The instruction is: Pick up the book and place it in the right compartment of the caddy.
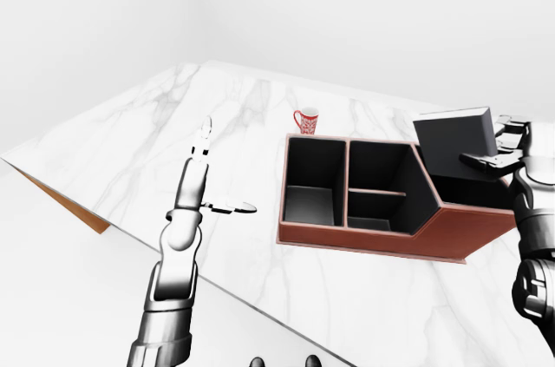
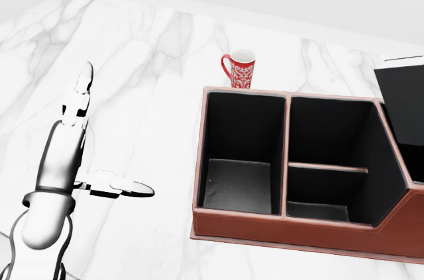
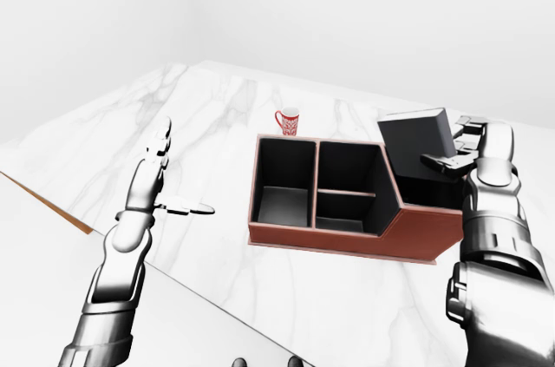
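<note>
- Two hands show, and nearest of all, well to the left of the caddy [image 3: 347, 202] in the right-eye view, is my left hand [image 3: 149, 183], hanging above the marble table [image 1: 156, 150] with its fingers [image 3: 159, 146] spread: two reach straight up and the thumb juts sideways toward the caddy. It holds nothing.
- At the caddy's right end, my right hand [image 3: 473, 152] pinches the black book [image 3: 416, 143], thumb across the near face and fingers behind its right edge.
- That book stands tilted, its lower part dipping past the rim of the caddy's right compartment; whether it touches the floor of that compartment I cannot tell.
- Left of it, the caddy's three other compartments show only their dark lining.
- Farthest off, just beyond the caddy's top left corner, a red patterned mug [image 2: 240, 69] stands upright on the table.
</note>
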